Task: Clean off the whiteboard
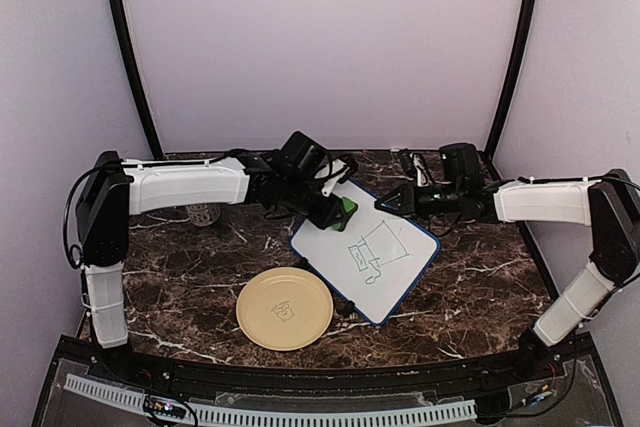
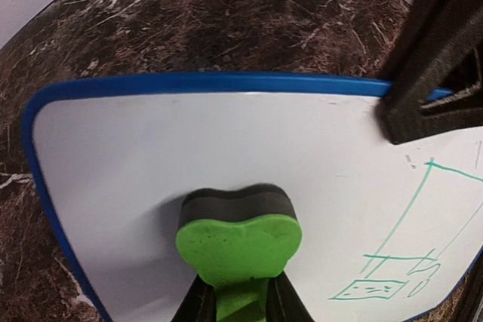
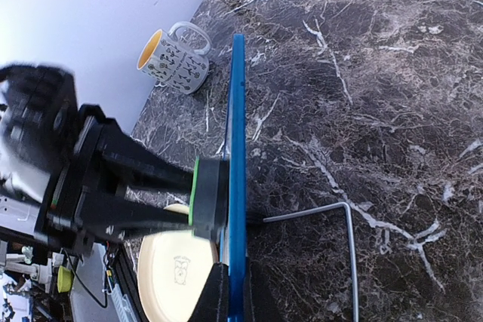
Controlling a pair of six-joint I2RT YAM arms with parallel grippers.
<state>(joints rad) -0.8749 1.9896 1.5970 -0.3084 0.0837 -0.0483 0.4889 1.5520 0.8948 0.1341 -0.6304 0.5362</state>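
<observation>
- whiteboard [image 1: 330, 244] mid-bench, set at an angle, plate just off its near-left corner. Looks raised off the bench [image 1: 180, 287] on one side, with a wire prop [image 3: 332, 213] behind it.
- green doodle [image 2: 392, 262] covers the right half of the face. The part around the eraser reads blank, so my guess is the wiping has hardly reached the drawing.
- handling, judged: thin, stiff, light panel with a slick face. It will slide or tip under wiping pressure if nothing braces it. Best hold is the blue frame [image 3: 237, 111], not the face.
- right claw [image 3: 230, 295] is closed on that frame edge, pinching the board. It shows as a dark block on the far rim in my left wrist view.
- left claw [image 2: 238, 303] is clamped on the green eraser [image 2: 238, 235], dark felt side flat against the board.
- next needs a sideways sweep toward the doodle, light pressure, right-side pinch kept firm.
- pale-yellow plate [image 1: 285, 309] is near front. Patterned mug [image 3: 173, 56] is far left, well apart.
</observation>
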